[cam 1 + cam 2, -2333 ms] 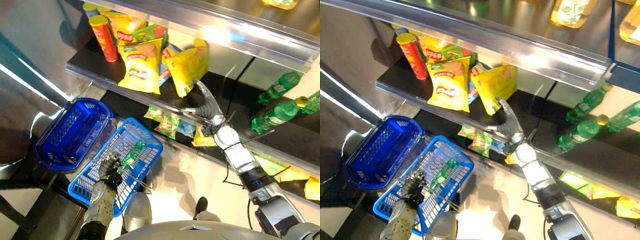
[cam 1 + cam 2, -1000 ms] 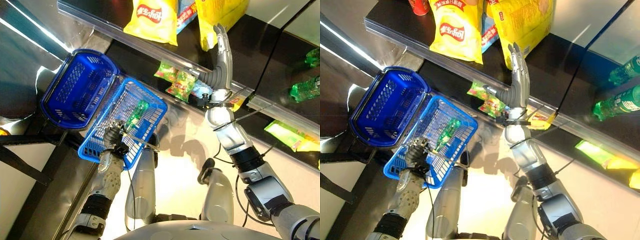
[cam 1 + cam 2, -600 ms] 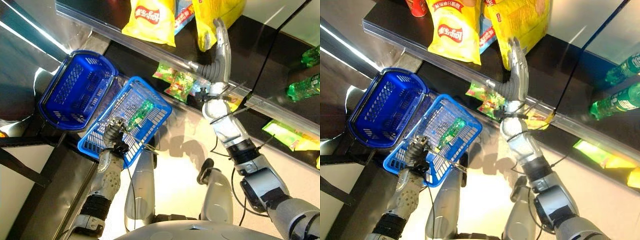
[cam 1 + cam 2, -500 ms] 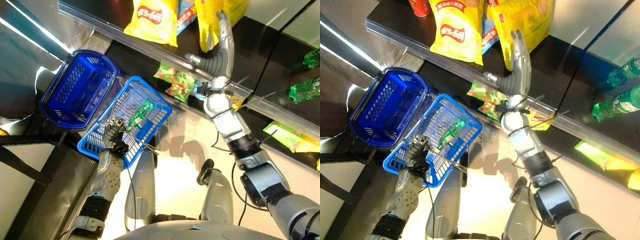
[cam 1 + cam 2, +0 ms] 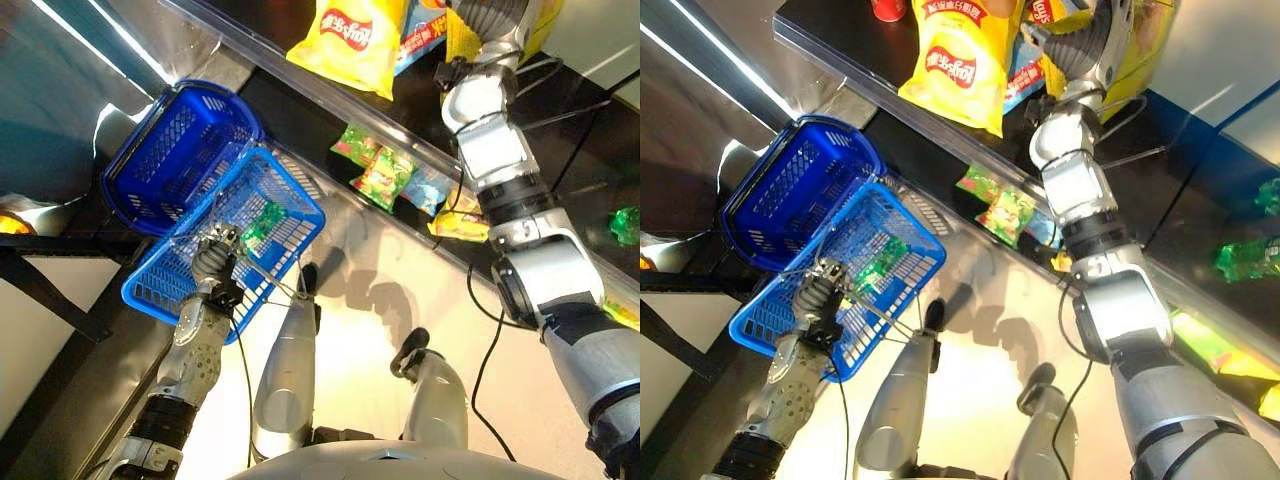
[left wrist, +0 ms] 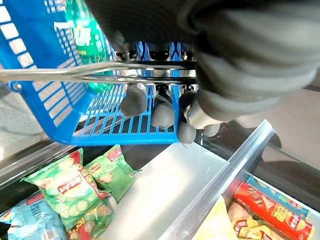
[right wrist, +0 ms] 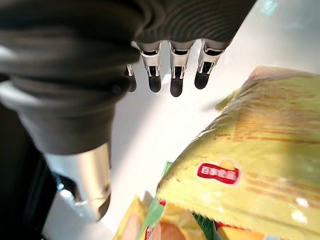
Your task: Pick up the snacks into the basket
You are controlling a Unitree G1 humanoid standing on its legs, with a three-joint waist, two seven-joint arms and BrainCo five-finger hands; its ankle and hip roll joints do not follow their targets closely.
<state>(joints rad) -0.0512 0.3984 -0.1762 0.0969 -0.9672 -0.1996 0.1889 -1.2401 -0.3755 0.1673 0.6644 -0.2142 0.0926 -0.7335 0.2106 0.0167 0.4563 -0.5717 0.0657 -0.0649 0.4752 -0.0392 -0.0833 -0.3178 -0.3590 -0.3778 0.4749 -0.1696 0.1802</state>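
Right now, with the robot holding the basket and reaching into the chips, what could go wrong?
1. The right robot hand reaches with straight fingers among crowded yellow chip bags; it might knock a neighbouring bag off the shelf edge.
2. The blue basket hangs tilted from its wire handle in the left robot hand; the green bottle inside could slide out.
3. The basket hangs right beside the shelf, but a dropped bag might miss it.
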